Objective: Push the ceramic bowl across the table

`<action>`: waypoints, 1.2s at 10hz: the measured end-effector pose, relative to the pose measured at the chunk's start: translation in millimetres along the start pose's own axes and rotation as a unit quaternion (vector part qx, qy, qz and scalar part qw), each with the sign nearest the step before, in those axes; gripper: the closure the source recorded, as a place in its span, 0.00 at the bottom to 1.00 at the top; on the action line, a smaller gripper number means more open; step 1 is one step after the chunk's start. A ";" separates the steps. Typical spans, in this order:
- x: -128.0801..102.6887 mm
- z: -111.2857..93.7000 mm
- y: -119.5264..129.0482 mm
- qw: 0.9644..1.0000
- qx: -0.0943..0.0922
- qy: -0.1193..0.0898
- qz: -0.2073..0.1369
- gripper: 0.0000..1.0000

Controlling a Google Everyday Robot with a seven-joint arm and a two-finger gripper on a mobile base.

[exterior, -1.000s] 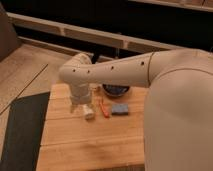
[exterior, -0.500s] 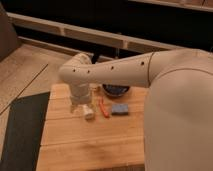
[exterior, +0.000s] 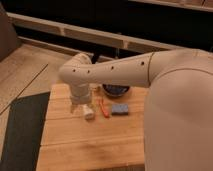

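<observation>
Dark flat floor mat (exterior: 20,131) lies along the left edge of the table (exterior: 90,147). It looks matte, with a straight border. Pale floor beyond it has plank-like lines.

Table is light wood, long planks running left to right, rectangular with square edges. Its front half is bare wood, so the widest open room is toward the near edge. The left strip is also open.

Arm (exterior: 115,70) is smooth cream plastic, a rounded tube with small dark dots along it. It crosses above the far part of the table, and the elbow bends down on the left. Gripper (exterior: 81,101) hangs below that bend, well above the far-left part of the table. It is partly open, and nothing shows as grasped.

Cream cup (exterior: 89,112), a small cylinder, sits just beside and below the gripper; cannot tell if they touch. Thin orange stick-like item (exterior: 105,108) lies just right of the cup.

Ceramic bowl (exterior: 116,90) is round, shallow, dark outside and bluish inside. It sits near the far edge, right of the gripper, with the arm covering its top rim. Blue sponge (exterior: 119,109), flat and rectangular, lies just in front of the bowl, blocking the way toward the near edge.

Robot body (exterior: 180,120), a big rounded cream shell, fills the right side and hides the table's right end.
</observation>
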 end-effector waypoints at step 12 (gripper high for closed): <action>-20.3 8.7 -32.6 0.999 0.003 -0.009 0.031 0.35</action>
